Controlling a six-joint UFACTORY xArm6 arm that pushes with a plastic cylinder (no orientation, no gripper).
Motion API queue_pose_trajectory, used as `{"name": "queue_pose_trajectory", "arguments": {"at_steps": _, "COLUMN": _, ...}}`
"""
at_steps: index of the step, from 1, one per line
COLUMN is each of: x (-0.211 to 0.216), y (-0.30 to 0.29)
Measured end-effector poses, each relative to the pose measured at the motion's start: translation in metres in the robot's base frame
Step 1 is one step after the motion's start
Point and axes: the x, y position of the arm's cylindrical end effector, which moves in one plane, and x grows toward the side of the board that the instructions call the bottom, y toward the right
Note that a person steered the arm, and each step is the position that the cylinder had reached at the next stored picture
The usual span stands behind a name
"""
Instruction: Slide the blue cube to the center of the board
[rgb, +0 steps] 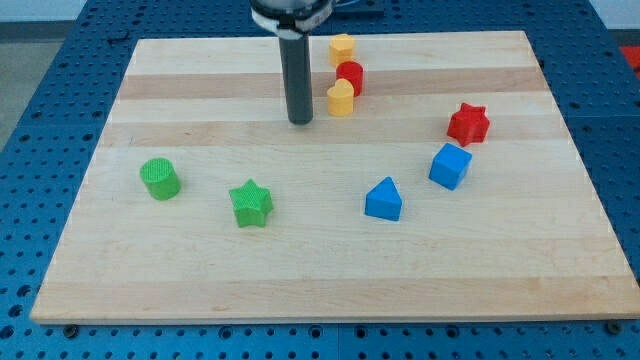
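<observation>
Worktop (330, 290) was a pale wood board on a blue perforated bench (30, 60).

Left to right:
- Green cylinder (160, 179) sat nearest the view's left, about mid-height.
- Green star (251, 203) sat to its right and slightly lower, well apart from it.
- My tip (301, 121) was down on the board in the upper middle, rod upright, with the arm mount at the view's top edge. It touched no block; the nearest was the lower yellow block just to its right.
- Column of 3 near the view's top: upper yellow block (342, 47), red cylinder (350, 76) below it, lower yellow block (341, 98) below that. The red one and the lower yellow one looked touching; the exact shape of the yellow ones was hard to make out.
- Blue triangular block (384, 200) sat right of centre, toward the view's bottom.
- Blue cube (450, 166), the task block, sat right of centre, up and to the right of the blue triangular block and near it but apart. It was well apart from my tip, lower and to the view's right.
- Red star (468, 124) sat just above the blue cube, close but with a gap.

End effector: no jaws on this rig, just the rod, so there was no open or closed state and nothing was gripped.
</observation>
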Motion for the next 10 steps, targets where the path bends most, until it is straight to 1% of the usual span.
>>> {"name": "queue_pose_trajectory", "arguments": {"at_steps": 1, "x": 0.032, "y": 0.034}}
{"name": "queue_pose_trajectory", "arguments": {"at_steps": 2, "x": 0.018, "y": 0.101}}
{"name": "queue_pose_trajectory", "arguments": {"at_steps": 3, "x": -0.022, "y": 0.153}}
{"name": "queue_pose_trajectory", "arguments": {"at_steps": 4, "x": -0.05, "y": 0.211}}
{"name": "queue_pose_trajectory", "arguments": {"at_steps": 5, "x": -0.047, "y": 0.304}}
{"name": "queue_pose_trajectory", "arguments": {"at_steps": 6, "x": -0.024, "y": 0.323}}
{"name": "queue_pose_trajectory", "arguments": {"at_steps": 7, "x": -0.005, "y": 0.279}}
{"name": "queue_pose_trajectory", "arguments": {"at_steps": 8, "x": -0.005, "y": 0.22}}
{"name": "queue_pose_trajectory", "arguments": {"at_steps": 9, "x": 0.005, "y": 0.171}}
{"name": "queue_pose_trajectory", "arguments": {"at_steps": 10, "x": 0.05, "y": 0.2}}
